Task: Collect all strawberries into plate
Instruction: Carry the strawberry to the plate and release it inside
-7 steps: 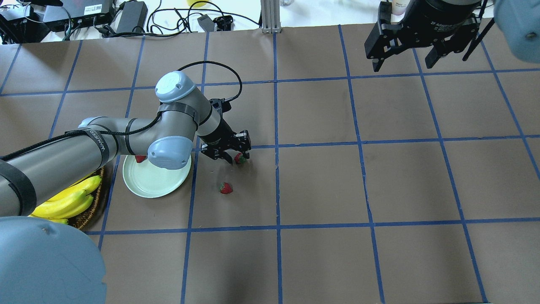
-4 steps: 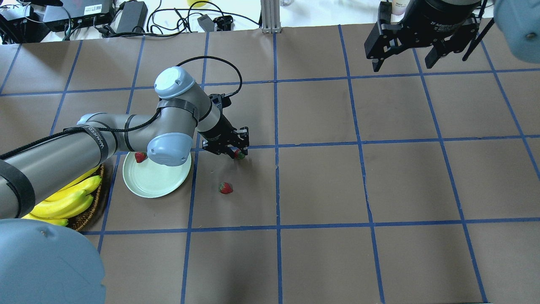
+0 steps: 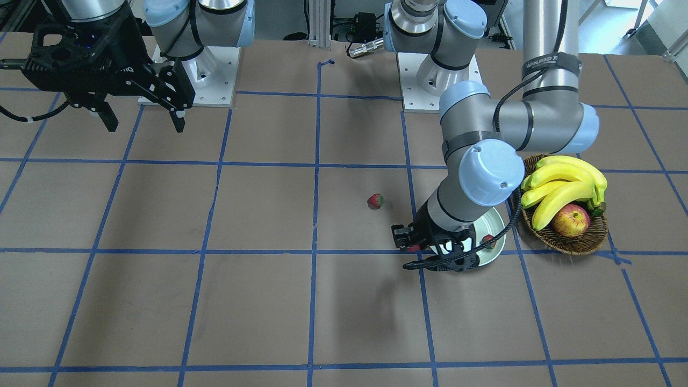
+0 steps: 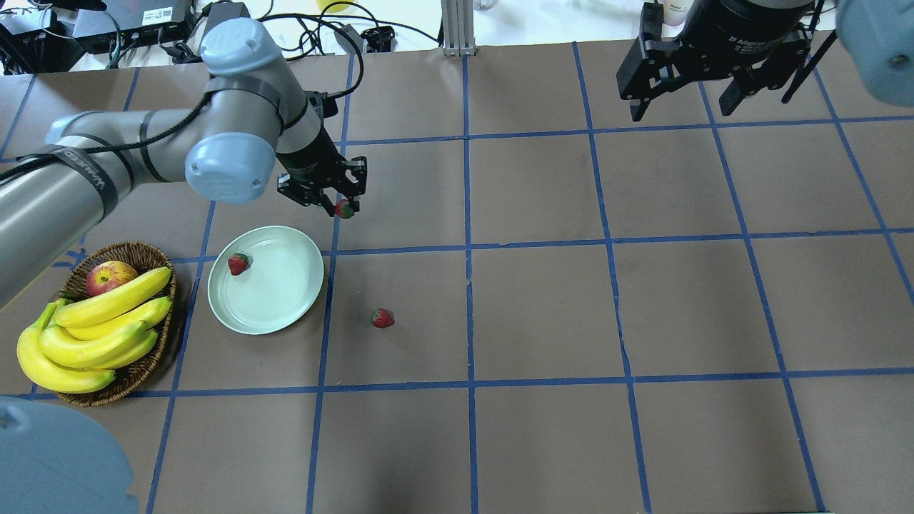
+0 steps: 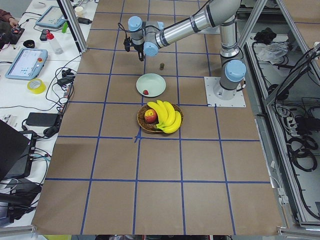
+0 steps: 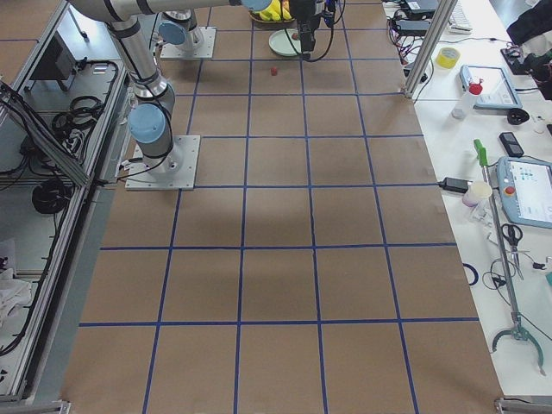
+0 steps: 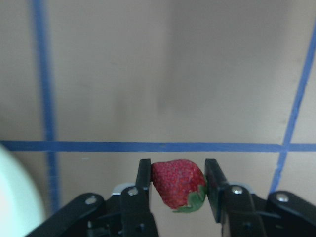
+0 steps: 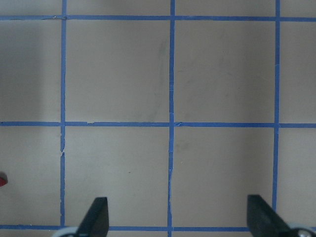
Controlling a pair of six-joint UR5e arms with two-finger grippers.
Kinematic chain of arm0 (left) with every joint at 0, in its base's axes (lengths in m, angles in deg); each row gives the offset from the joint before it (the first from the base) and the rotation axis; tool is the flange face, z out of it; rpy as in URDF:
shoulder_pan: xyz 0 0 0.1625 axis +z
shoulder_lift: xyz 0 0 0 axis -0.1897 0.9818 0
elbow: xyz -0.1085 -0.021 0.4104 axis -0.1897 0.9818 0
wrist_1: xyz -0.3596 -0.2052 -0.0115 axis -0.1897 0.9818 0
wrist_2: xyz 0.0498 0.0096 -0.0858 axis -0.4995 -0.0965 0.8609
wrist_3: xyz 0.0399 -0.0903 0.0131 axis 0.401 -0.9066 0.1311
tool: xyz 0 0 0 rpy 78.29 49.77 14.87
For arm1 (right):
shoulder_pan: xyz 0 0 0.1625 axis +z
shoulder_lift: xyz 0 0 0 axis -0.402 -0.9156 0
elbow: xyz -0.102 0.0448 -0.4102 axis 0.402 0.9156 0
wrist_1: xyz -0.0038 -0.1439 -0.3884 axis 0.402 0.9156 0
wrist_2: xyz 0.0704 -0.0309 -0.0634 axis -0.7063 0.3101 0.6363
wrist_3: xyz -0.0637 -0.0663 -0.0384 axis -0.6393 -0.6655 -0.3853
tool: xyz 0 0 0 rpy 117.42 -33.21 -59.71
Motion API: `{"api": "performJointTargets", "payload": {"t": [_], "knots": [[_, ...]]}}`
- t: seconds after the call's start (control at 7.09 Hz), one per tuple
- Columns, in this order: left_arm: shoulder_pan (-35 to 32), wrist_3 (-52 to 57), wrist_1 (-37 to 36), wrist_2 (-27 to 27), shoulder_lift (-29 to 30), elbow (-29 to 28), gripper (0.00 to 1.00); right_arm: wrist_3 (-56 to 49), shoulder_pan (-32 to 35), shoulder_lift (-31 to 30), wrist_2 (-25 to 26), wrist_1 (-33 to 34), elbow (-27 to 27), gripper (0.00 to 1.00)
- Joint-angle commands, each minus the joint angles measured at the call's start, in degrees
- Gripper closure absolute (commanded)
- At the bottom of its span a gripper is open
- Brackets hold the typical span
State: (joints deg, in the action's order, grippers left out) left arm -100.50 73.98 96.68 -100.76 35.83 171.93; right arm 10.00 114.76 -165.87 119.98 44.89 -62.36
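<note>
My left gripper [image 4: 343, 205] is shut on a small red strawberry [image 4: 345, 210] and holds it off the table, beyond the far right rim of the pale green plate [image 4: 278, 296]. The left wrist view shows that strawberry [image 7: 177, 183] pinched between both fingers. A second strawberry [image 4: 238, 263] lies inside the plate near its far left rim. A third strawberry [image 4: 383, 318] rests on the brown table to the right of the plate. My right gripper [image 4: 678, 103] hangs open and empty high over the far right of the table.
A wicker basket [image 4: 146, 253] with bananas [image 4: 100, 335] and an apple [image 4: 111, 277] stands just left of the plate. Blue tape lines grid the brown table. Cables and boxes [image 4: 214, 28] lie past the far edge.
My left gripper shut on the strawberry on the table, then rose with it and swung back and to the left. The arm no longer covers the plate and basket. The right arm stayed still.
</note>
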Motion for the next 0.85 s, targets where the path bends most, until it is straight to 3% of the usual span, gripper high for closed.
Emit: {"api": "performJointTargets", "payload": {"t": [0.0,0.42,0.71], "knots": [[6.92,10.72,2.89,-4.51,-1.25,1.68,1.0,0.0,0.0,0.0,-0.02,0.0,0.0,0.0],[13.19,14.02,2.81,-5.4,-0.02,7.92,1.0,0.0,-0.09,0.0,0.07,0.0,0.0,0.0],[13.98,13.85,3.33,-5.57,-0.9,10.92,0.87,0.0,-0.09,0.0,-0.02,0.0,0.0,0.0]]}}
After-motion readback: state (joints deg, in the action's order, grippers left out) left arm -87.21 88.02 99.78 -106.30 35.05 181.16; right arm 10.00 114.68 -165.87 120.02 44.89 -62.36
